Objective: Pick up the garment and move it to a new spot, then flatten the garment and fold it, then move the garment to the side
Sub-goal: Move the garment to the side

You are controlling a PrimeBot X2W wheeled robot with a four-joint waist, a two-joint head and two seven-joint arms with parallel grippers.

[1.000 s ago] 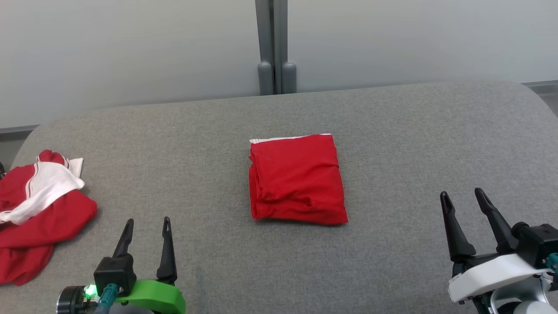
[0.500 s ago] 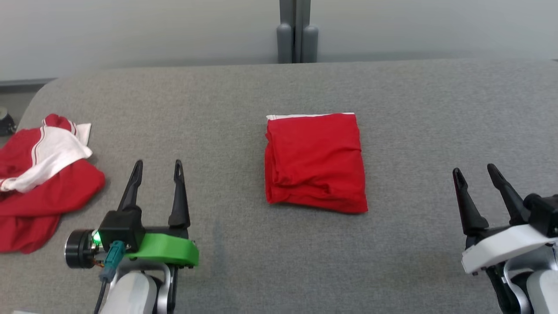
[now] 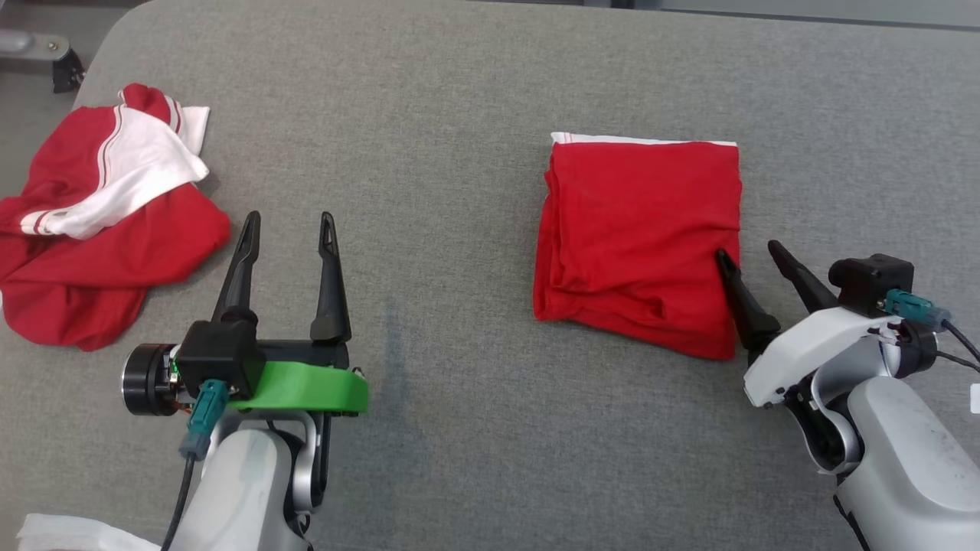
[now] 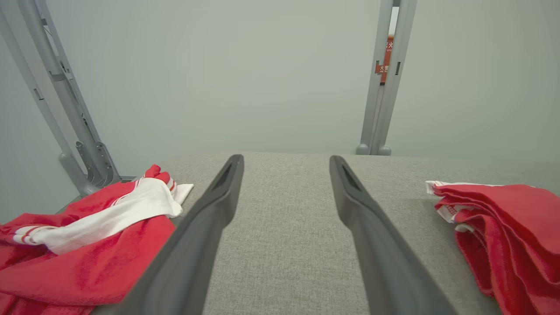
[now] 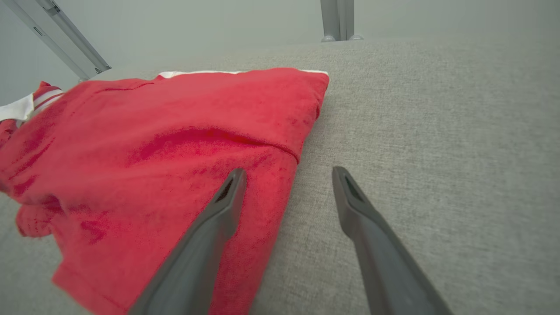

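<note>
Right gripper (image 3: pixel 746 249) was wide open and held nothing. It straddled the garment's (image 3: pixel 635 237) right edge, with one finger over the red cloth and the other over bare counter (image 3: pixel 459 115); contact unclear. The garment lay folded square, right of the counter's middle, a white strip along its far side. Left gripper (image 3: pixel 289 216) was also wide open and empty, above bare counter. A crumpled red-and-white shirt (image 3: pixel 99 229) sat by the far-left corner.

Left hand (image 3: pixel 289 218) and right hand (image 3: pixel 746 249) both spread wide, pointing forward
</note>
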